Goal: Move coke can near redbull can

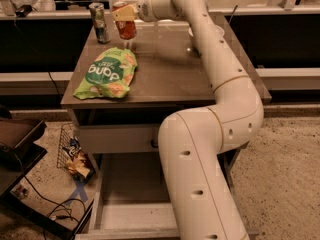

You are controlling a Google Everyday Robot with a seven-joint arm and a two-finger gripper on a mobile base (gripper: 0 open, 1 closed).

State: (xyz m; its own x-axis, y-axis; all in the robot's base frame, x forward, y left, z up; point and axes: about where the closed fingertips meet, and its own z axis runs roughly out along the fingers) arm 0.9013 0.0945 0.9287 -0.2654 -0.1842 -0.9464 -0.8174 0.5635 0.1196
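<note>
Coke can (127, 29) sits at the far left part of the table (170, 69), just beside the redbull can (100, 23). The two cans are close, but they do not touch. The gripper (124, 13) has the coke can by its top part. Its yellow fingers (120, 14) are closed on the can, one on each side.

I think the can is held like this so it stays upright and does not spill or roll. It looks a tiny bit above the table, with a light reddish reflection under it, so I think it is not set down yet. The gap to the blue can keeps that one from being knocked over.

The white arm (220, 59) comes up from the floor in front of the table. It bends at a big elbow on the right, then reaches far across the top to the back left corner. A green bag of chips (106, 74) lies flat nearer the front, out of the way.
</note>
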